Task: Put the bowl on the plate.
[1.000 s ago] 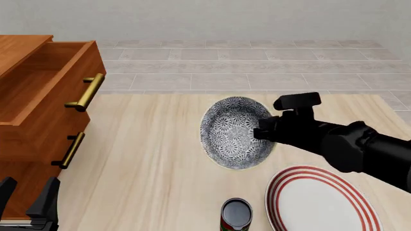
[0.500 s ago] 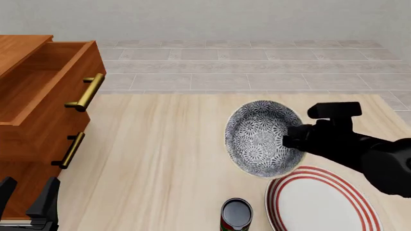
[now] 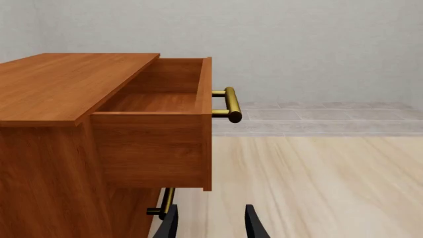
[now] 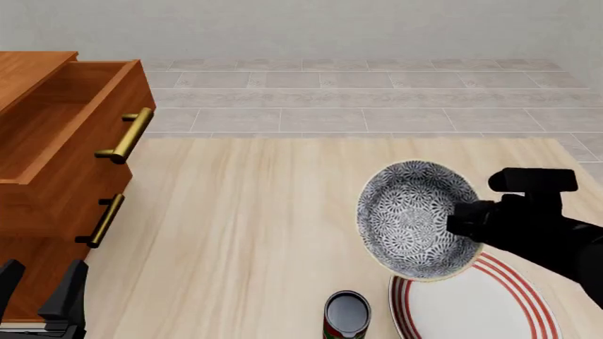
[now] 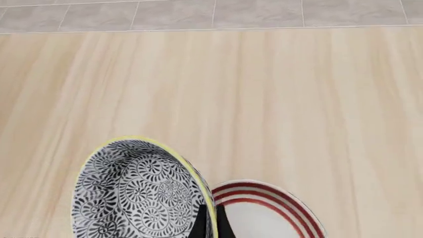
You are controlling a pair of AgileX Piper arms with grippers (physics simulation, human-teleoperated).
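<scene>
Wooden cabinet [image 4: 56,148] stands at the table's left edge, top drawer [image 3: 158,99] pulled open, brass handles showing. Light wood table [image 4: 236,233] carries everything else.

The plate [image 4: 481,304], white with red rings, lies flat near the front right of the table, partly cut off by the frame edge. The bowl [image 4: 414,219], grey-white floral, is held off the table and tipped so its inside faces the front camera; its lower edge overlaps the plate's far-left rim in that view. Not centred over the plate yet, judged: mostly beside and above it.

The right gripper [image 5: 208,223] is clamped on the bowl's rim on the side nearest the arm, one finger inside and one outside, as the right wrist view shows. The left gripper [image 3: 210,223] sits low by the cabinet front, fingers apart, nothing between them.

A small dark can [image 4: 346,314] stands upright just left of the plate.

Handling, judged: the bowl looks rigid, glazed, likely slick and breakable; a one-sided rim pinch lets it hang tilted, so it may pivot or slip. The rim is the only practical hold. It wants levelling before release, set down gently.
</scene>
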